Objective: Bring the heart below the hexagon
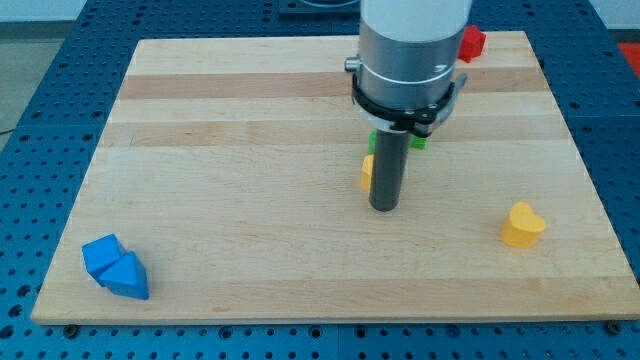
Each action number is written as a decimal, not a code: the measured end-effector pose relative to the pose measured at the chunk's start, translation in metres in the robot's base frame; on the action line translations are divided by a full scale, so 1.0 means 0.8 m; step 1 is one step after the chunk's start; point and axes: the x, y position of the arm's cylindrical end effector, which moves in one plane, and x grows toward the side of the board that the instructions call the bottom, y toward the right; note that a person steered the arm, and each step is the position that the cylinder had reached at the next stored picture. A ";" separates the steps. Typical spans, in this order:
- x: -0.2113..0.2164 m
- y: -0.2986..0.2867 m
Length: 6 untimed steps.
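tip [385, 207] touching partly hidden yellow block [367, 171] | yellow heart [522, 224] well right | jaws: none on rig

My tip [384, 207] touches a yellow block [367, 171] (mostly hidden), yellow heart [522, 224] well apart.

The yellow heart [523, 224] lies flat near the board's right edge toward the view's bottom, well apart from the yellow block [367, 171] at mid-board, whose shape, perhaps a hexagon, cannot be told since the rod hides most of it.
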 end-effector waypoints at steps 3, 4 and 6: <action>0.007 -0.001; 0.002 0.060; -0.025 0.216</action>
